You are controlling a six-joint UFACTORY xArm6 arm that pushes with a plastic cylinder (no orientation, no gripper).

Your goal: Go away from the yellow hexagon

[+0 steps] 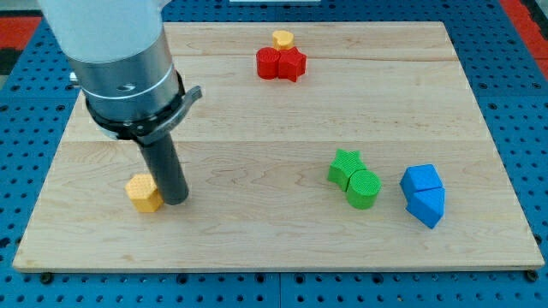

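A yellow hexagon block [143, 192] lies on the wooden board [274, 128] at the view's lower left. My tip [175, 199] rests on the board right beside it, touching or nearly touching its right side. The dark rod rises from there into the arm's grey cylinder [120, 60] at the view's top left. A second small yellow block [283, 39] sits near the view's top centre; its shape is hard to make out.
Two red blocks [281, 63] sit touching just below the small yellow block. A green star [346, 166] and a green cylinder [364, 188] touch at the right centre. Two blue blocks [424, 195] stand together further right.
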